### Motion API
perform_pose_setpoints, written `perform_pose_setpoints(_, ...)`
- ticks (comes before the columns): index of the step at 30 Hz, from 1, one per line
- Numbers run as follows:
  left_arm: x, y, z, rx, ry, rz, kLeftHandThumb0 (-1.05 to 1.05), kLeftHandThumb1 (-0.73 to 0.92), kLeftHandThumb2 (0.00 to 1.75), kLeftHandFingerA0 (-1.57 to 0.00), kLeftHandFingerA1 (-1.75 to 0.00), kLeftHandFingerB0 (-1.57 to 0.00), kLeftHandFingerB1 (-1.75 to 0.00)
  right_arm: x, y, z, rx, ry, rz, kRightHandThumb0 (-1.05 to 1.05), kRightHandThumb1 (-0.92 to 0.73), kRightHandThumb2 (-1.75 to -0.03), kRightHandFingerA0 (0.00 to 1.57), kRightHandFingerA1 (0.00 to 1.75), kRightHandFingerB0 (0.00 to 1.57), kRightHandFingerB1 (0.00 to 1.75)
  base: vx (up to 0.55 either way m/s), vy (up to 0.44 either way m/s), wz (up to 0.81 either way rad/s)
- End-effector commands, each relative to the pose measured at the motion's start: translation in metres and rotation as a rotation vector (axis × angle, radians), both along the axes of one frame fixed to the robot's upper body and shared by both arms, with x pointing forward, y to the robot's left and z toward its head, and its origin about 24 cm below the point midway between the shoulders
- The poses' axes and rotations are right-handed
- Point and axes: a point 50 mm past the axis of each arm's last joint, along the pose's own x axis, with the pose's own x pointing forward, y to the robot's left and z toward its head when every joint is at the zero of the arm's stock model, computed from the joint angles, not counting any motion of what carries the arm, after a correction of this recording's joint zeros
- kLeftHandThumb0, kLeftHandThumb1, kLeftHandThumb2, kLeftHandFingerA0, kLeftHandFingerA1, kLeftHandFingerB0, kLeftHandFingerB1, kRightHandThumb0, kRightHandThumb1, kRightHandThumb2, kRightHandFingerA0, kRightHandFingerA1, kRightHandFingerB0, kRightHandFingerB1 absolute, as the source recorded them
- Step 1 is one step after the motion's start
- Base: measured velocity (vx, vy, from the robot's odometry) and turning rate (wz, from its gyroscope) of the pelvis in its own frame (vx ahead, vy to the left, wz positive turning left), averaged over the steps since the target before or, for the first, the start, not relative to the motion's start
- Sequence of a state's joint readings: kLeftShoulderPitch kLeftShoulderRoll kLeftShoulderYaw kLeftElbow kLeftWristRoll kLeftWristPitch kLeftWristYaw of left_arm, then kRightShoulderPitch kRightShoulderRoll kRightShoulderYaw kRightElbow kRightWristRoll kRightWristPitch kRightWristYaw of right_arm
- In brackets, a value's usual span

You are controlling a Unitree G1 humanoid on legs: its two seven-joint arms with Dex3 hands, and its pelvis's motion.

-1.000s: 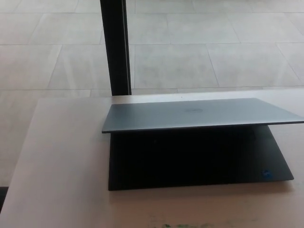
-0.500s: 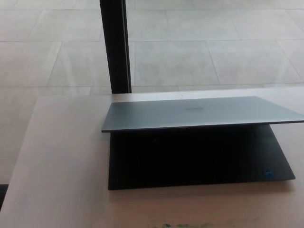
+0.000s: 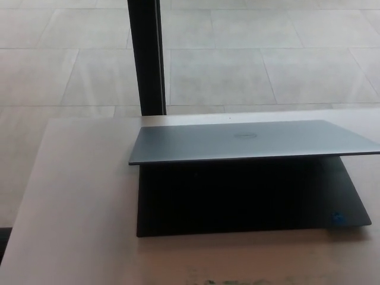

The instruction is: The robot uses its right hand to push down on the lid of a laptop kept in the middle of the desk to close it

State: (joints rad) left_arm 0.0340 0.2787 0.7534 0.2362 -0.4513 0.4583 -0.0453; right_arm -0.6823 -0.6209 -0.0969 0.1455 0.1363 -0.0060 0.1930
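Desk (image 3: 77, 196) bears laptop (image 3: 249, 178) lying crosswise (lid (image 3: 249, 141) ajar, opening nearward).

We see a pale tiled floor (image 3: 249, 71) with thin grout lines filling the upper picture, a dark upright post (image 3: 146, 56) rising behind our light beige desk (image 3: 77, 196), soft even light across the tiles, a faint sheen on the desktop

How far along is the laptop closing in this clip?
Partly done at most. The laptop lid is lowered to a shallow angle but not shut: a dark gap shows above the base on the desk. Nothing is in hand, since neither robot hand is in view. Left: press the lid fully down.
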Motion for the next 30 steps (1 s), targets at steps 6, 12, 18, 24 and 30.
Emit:
perform_pose_setpoints(6,-0.003,0.004,-0.002,-0.010,0.041,0.018,-0.97,0.77,0.63,-0.34,-0.78,-0.44,-0.59,0.021,0.027,-0.042,-0.414,0.190,0.055,-1.03,-0.92,-0.85,0.07,0.45,0.17,0.36,0.00,0.000,0.00)
perform_pose_setpoints(12,-0.002,0.005,-0.002,-0.018,0.030,0.008,-1.00,0.75,0.63,-0.37,-0.81,-0.43,-0.61,0.030,0.035,-0.065,-0.690,0.330,0.040,-1.01,-0.84,-1.26,0.04,0.47,0.08,0.42,0.00,0.000,0.00)
perform_pose_setpoints(18,-0.003,0.004,-0.002,-0.006,0.033,0.003,-1.04,0.55,0.93,-0.37,-0.72,-0.41,-0.62,0.036,0.032,-0.091,-0.828,0.405,0.020,-1.05,-0.92,-0.88,0.09,0.48,0.19,0.38,0.00,0.000,0.00)
perform_pose_setpoints(24,-0.003,0.004,-0.002,-0.004,0.030,0.015,-1.00,0.74,0.63,-0.41,-0.77,-0.44,-0.60,0.039,0.025,-0.108,-0.838,0.465,0.000,-1.03,-0.92,-0.85,0.09,0.48,0.21,0.36,0.00,0.000,0.00)
perform_pose_setpoints(30,-0.003,0.004,-0.001,0.002,0.039,0.019,-0.98,0.57,1.14,-0.48,-0.78,-0.38,-0.61,0.029,0.033,-0.141,-0.883,0.519,0.061,-1.00,-0.92,-0.83,0.10,0.47,0.22,0.35,0.00,0.000,0.00)
